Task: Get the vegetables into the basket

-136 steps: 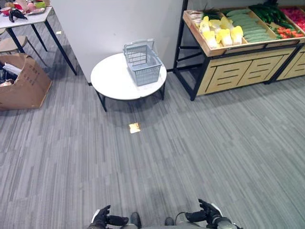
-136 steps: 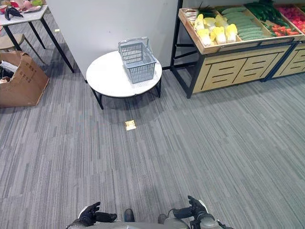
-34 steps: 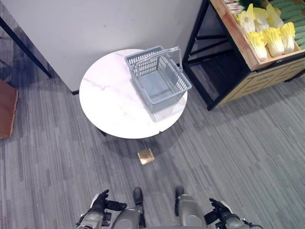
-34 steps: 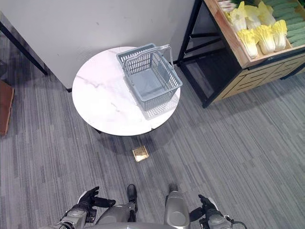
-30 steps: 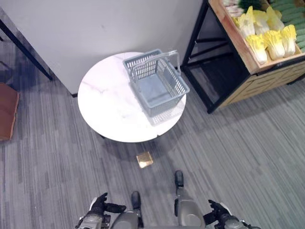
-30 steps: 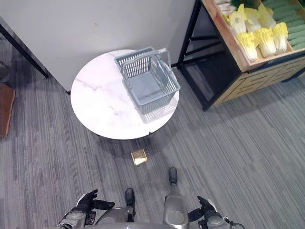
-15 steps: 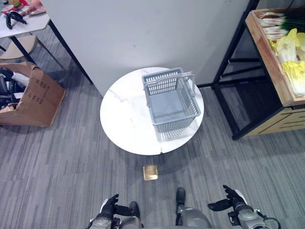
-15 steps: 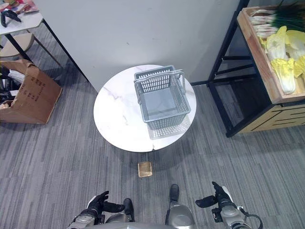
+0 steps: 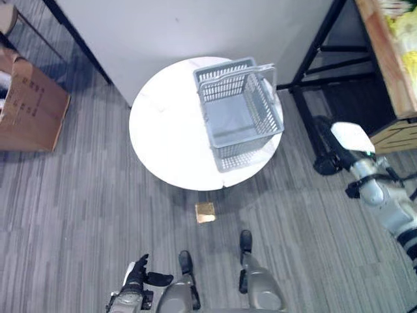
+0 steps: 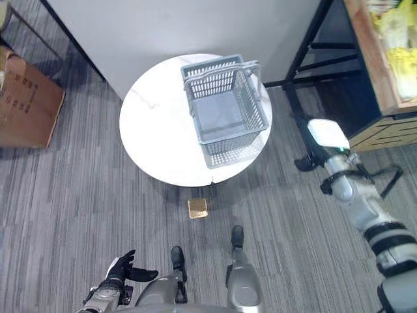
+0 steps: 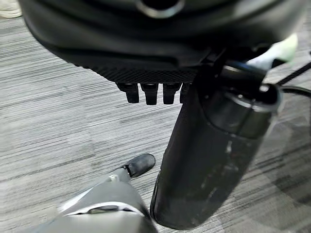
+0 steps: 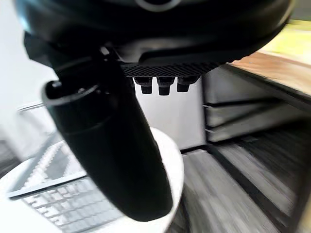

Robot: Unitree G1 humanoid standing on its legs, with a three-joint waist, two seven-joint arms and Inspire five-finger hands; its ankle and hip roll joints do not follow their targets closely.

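Left eye view looks down on a round white desk [image 9: 166, 137] with a grey plastic basket [image 9: 238, 120] standing upright on its right half. The basket's long axis runs from the desk's far edge toward its near right edge, skewed a little so that the near end overhangs or sits right at the rim. Its handles stand raised across the far end, and nothing lies inside it.

At the far right a wooden produce shelf [image 10: 371, 59] on a black frame holds yellow-green leafy vegetables [image 10: 399, 45], well apart from the basket and off the desk.

The right hand [image 9: 327, 156] is raised at the end of an outstretched arm, in the gap between the desk's right edge and the shelf frame, with a white cover showing on its upper side. In the right wrist view its fingers [image 12: 158, 85] reach straight out in a row, the thumb lies loosely alongside, and nothing is held.

The left hand [image 9: 140, 277] hangs low by the robot's side, over the carpet and well short of the desk's near edge. Its fingers [image 11: 146, 92] are relaxed and spread, and it holds nothing.

A small brass floor plate [image 9: 205, 212] sits in the grey carpet just beyond the desk's near edge. A cardboard box [image 9: 29, 107] stands on the floor off the desk's left side. Open carpet lies all along the near and left sides of the desk; a grey wall panel [image 9: 195, 29] closes the far side.
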